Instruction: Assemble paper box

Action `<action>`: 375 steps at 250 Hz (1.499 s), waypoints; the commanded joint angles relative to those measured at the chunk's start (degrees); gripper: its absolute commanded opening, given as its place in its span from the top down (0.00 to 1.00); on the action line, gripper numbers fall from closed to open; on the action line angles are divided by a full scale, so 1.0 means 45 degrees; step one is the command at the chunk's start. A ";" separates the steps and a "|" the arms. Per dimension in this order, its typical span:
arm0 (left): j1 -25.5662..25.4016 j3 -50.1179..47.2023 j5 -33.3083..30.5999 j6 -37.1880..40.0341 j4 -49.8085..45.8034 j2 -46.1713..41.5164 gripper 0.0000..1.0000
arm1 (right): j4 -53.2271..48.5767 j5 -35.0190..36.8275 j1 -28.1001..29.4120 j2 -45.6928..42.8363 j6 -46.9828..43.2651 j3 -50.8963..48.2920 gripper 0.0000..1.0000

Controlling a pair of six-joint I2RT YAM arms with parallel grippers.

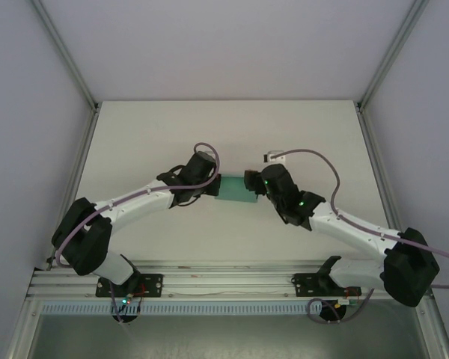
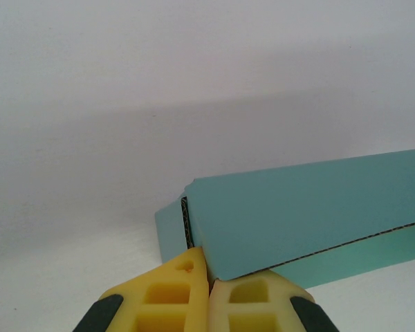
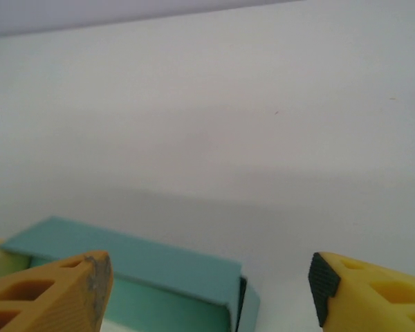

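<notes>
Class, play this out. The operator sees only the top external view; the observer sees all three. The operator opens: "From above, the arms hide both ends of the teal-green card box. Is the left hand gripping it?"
Observer: Yes. In the left wrist view the left hand has its yellow fingers pressed together on a corner of the teal-green card box.
Operator: And the right hand?
Observer: In its wrist view the right hand is open, with the box's end low between its wide-apart fingers, unclamped.
Operator: Is the box flat?
Observer: No. The left wrist view shows a top panel folded over side walls.
</notes>
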 commanded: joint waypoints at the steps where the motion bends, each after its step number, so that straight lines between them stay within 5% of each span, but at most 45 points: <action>1: -0.0193 -0.0670 0.0976 0.0007 -0.2718 0.0784 1.00 | -0.0794 -0.0448 -0.0720 0.0405 0.0687 0.0471 0.30; 57: -0.0198 -0.0409 0.0973 0.0213 -0.2753 0.0638 1.00 | -0.1116 -0.1627 -0.1416 0.2091 0.0898 0.0373 0.46; 81: -0.0198 -0.0139 0.1011 0.0407 -0.2947 0.0471 0.88 | -0.1298 -0.1746 -0.1427 0.2751 0.1408 0.0173 0.55; 122: -0.0198 0.0260 0.1343 0.0748 -0.3053 -0.0200 0.65 | -0.0762 -0.2198 -0.1423 0.3245 0.2224 -0.0834 0.56; 163: -0.0159 0.1022 0.0731 0.0786 -0.3633 -0.0569 0.32 | -0.0606 -0.2183 -0.1432 0.3316 0.2497 -0.1471 0.62; 202: -0.0103 0.1891 -0.0307 0.0426 -0.4458 -0.0879 0.16 | -0.0606 -0.1759 -0.1436 0.3046 0.2143 -0.1753 0.62; 215: 0.0086 0.1919 -0.0755 0.0043 -0.4344 -0.1102 0.00 | -0.0521 -0.1758 -0.1437 0.2978 0.1933 -0.1854 0.62; 319: 0.2447 0.0775 0.3864 -0.1181 -0.0627 -0.0458 0.00 | -0.0435 -0.1744 -0.1434 0.3059 0.1708 -0.1774 0.62; 351: 0.2828 -0.0249 0.4780 -0.1691 0.0400 0.0036 0.10 | 0.0021 -0.1817 -0.1440 0.3209 0.1731 -0.2067 0.62; 375: 0.3017 -0.1474 0.5479 -0.2257 0.1575 0.0372 0.30 | 0.0951 -0.2126 -0.1420 0.3386 0.1520 -0.2618 0.62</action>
